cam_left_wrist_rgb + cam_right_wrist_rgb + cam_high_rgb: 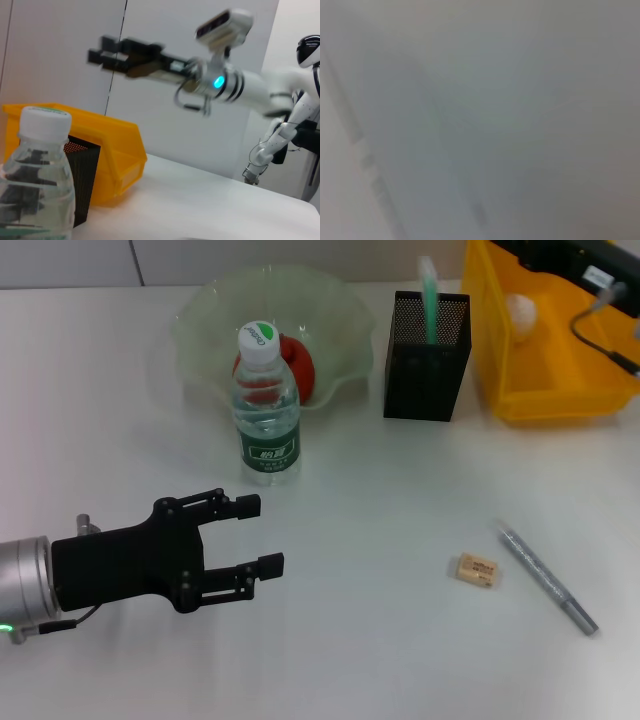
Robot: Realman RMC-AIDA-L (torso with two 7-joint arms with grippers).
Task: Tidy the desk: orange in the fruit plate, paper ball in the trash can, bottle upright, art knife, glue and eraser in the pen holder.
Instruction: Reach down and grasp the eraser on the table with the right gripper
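The left tool [265,535] hovers low over the tabletop [360,640], its fingers spread apart with nothing between them, pointing toward the middle. Just beyond it the bottle [267,410] stands upright with its white cap on. Behind the bottle the orange [296,365] lies in the fruit plate [340,315]. Next comes the pen holder [427,360], with a green stick poking out of it. Nearer the front, the eraser [477,569] lies flat, and just beside it a grey pen-like knife [548,578] lies slantwise. At the far right the paper ball [520,310] sits inside the trash can [545,390]. The right tool [107,52] is raised above the bin; whether it is open I cannot tell.
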